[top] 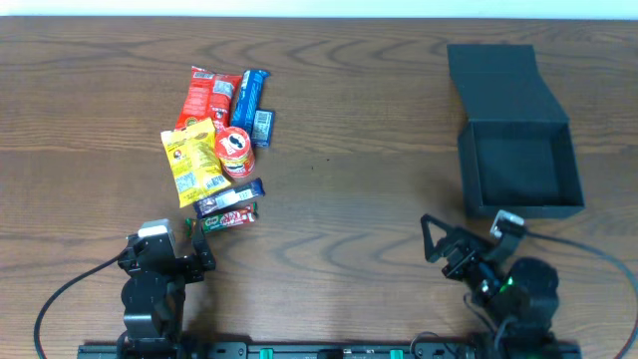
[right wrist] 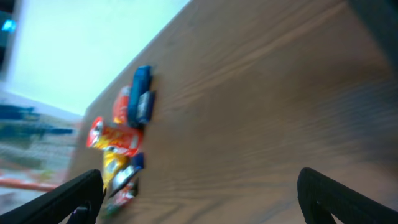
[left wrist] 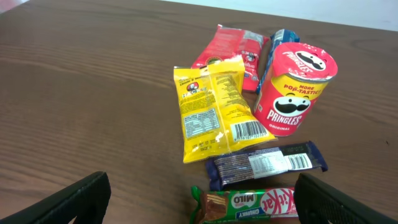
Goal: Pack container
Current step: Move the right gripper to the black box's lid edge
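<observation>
The black container [top: 518,165] sits at the right of the table with its flap lid [top: 493,82] folded open behind it, and nothing shows inside. A cluster of snacks lies at the left: a red packet [left wrist: 233,53], a blue bar [top: 249,100], a yellow packet [left wrist: 211,109], a Pringles can [left wrist: 295,87], a dark blue bar [left wrist: 267,165] and a KitKat bar [left wrist: 249,204]. My left gripper [left wrist: 199,205] is open just in front of the KitKat bar. My right gripper [top: 461,237] is open near the container's front, holding nothing.
The right wrist view is blurred; it shows the snacks [right wrist: 121,143] far off to the left and the container's dark corner [right wrist: 379,18] at the top right. Bare wooden table [top: 349,150] lies between the snacks and the container.
</observation>
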Action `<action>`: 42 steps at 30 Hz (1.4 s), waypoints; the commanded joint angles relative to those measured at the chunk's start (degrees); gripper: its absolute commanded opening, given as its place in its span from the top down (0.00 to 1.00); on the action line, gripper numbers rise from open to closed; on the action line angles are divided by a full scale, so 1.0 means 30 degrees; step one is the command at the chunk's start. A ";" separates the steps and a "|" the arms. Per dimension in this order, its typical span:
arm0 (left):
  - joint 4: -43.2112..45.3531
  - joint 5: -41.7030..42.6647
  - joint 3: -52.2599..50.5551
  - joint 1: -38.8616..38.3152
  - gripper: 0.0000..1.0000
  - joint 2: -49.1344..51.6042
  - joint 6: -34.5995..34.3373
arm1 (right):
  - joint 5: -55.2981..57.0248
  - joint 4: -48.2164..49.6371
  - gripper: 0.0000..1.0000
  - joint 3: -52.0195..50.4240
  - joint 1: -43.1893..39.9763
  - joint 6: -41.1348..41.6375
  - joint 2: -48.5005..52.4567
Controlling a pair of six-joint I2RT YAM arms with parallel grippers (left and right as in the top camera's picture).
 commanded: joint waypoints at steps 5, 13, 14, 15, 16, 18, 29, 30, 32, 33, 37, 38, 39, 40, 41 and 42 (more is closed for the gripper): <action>-0.0022 -0.0408 -0.0452 0.0036 0.05 -0.0080 0.0124 | 0.3730 -0.0044 0.01 0.5304 -0.0073 -0.6696 0.8072; -0.0022 -0.0408 -0.0452 0.0036 0.05 -0.0073 0.0124 | 0.8765 -0.2630 0.01 1.2029 -0.0102 -1.1373 1.7726; -0.0022 -0.0408 -0.0452 0.0036 0.05 -0.0080 0.0124 | 0.9333 -0.2878 0.01 1.2648 -0.0117 -1.1628 1.8790; -0.0022 -0.0408 -0.0452 0.0036 0.05 -0.0073 0.0124 | 0.9697 -0.3053 0.00 1.3092 -0.0168 -1.1861 1.9628; -0.0022 -0.0408 -0.0452 0.0036 0.05 -0.0080 0.0124 | 0.9989 -0.3198 0.00 1.3537 -0.0291 -1.2094 2.0611; -0.0022 -0.0408 -0.0452 0.0036 0.05 -0.0080 0.0124 | 1.0003 -0.3279 0.07 1.4098 -0.0678 -1.2225 2.2250; -0.0022 -0.0408 -0.0452 0.0036 0.05 -0.0080 0.0124 | 0.8568 -0.2616 0.67 1.4535 -0.1552 -1.3406 2.6024; -0.0022 -0.0408 -0.0452 0.0036 0.05 -0.0080 0.0124 | 0.8233 -0.2492 0.71 1.4535 -0.1552 -1.3406 2.6061; -0.0022 -0.0408 -0.0452 0.0036 0.05 -0.0080 0.0124 | 0.7788 -0.2208 0.80 1.4535 -0.1552 -1.3347 2.6141; -0.0022 -0.0408 -0.0452 0.0036 0.05 -0.0080 0.0124 | 0.7781 -0.2113 0.85 1.4535 -0.1552 -1.3340 2.6170; -0.0022 -0.0408 -0.0452 0.0036 0.05 -0.0080 0.0124 | 0.7781 -0.1945 0.99 1.4535 -0.1552 -1.3340 2.6170; -0.0022 -0.0408 -0.0452 0.0036 0.05 -0.0080 0.0124 | 0.7745 -0.1945 0.99 1.4535 -0.1552 -1.3340 2.6170; -0.0022 -0.0408 -0.0452 0.0036 0.05 -0.0073 0.0124 | 0.7643 -0.1953 0.99 1.4535 -0.1494 -1.3340 2.6170; -0.0022 -0.0408 -0.0452 0.0036 0.05 -0.0080 0.0124 | 0.7650 -0.1938 0.99 1.4535 -0.1399 -1.3340 2.6170; -0.0022 -0.0408 -0.0452 0.0036 0.05 -0.0080 0.0124 | 0.7650 -0.1880 0.99 1.4535 -0.1260 -1.3340 2.6170; -0.0022 -0.0408 -0.0452 0.0036 0.05 -0.0080 0.0124 | 0.7650 -0.1785 0.99 1.4535 -0.1064 -1.3340 2.6170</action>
